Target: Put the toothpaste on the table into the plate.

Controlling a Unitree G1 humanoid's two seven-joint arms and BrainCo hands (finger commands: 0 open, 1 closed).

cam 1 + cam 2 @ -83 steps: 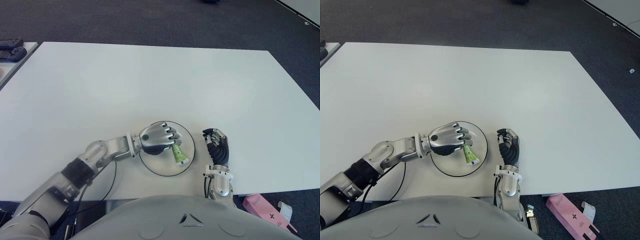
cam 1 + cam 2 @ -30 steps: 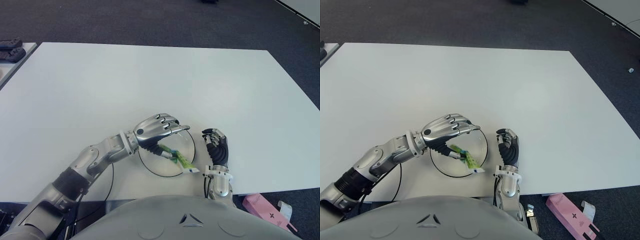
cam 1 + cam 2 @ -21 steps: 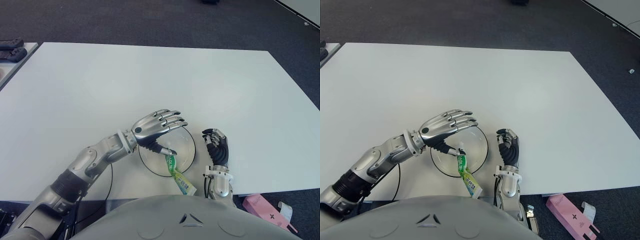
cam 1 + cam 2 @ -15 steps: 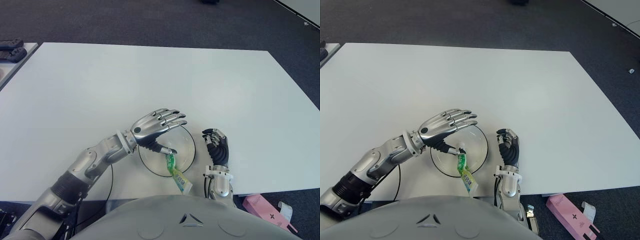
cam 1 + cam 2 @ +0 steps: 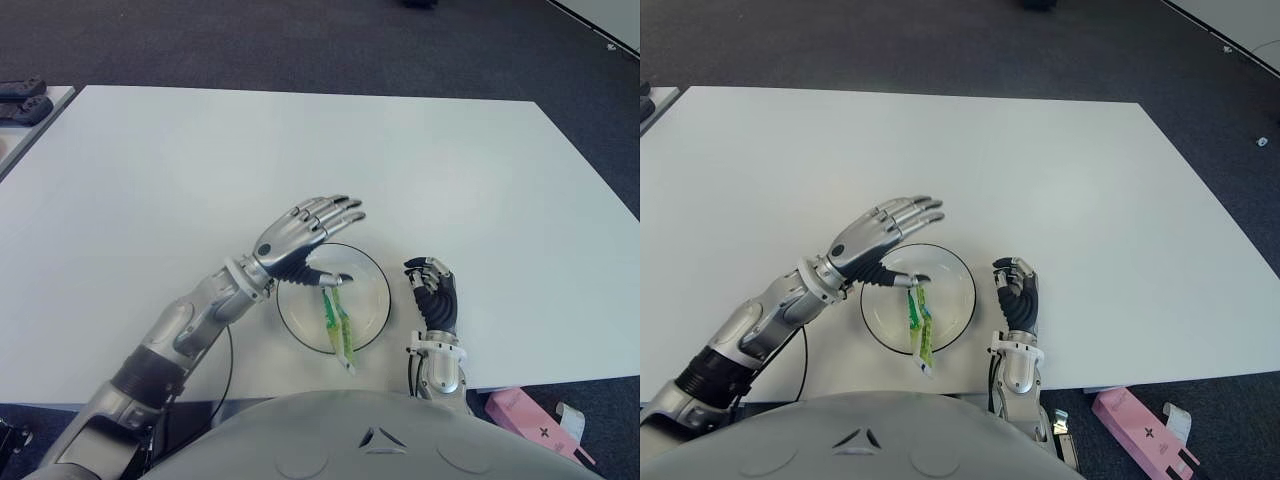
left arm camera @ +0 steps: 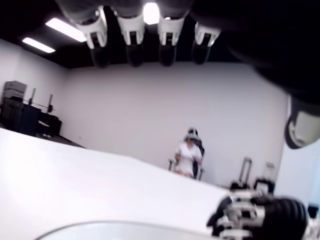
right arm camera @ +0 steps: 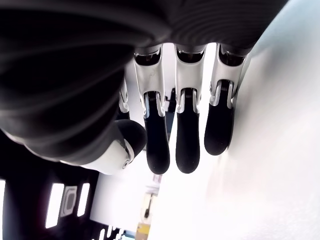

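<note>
Green and yellow, the toothpaste tube (image 5: pixel 336 327) lies across the round white plate (image 5: pixel 372 283) with its near end poking over the rim toward the robot. Above the plate's far-left edge hovers the silver left hand (image 5: pixel 298 243), fingers (image 5: pixel 335 211) spread wide and holding nothing, thumb tip just over the tube's top end. Just right of the plate on the white table (image 5: pixel 300 160) sits the right hand (image 5: pixel 432 290), its dark fingers (image 7: pixel 187 135) curled in, empty.

A dark grey carpet floor (image 5: pixel 300 40) fills the top of the frame. A pink flat box (image 5: pixel 530 418) lies lower right. Black controllers (image 5: pixel 22 98) sit upper left.
</note>
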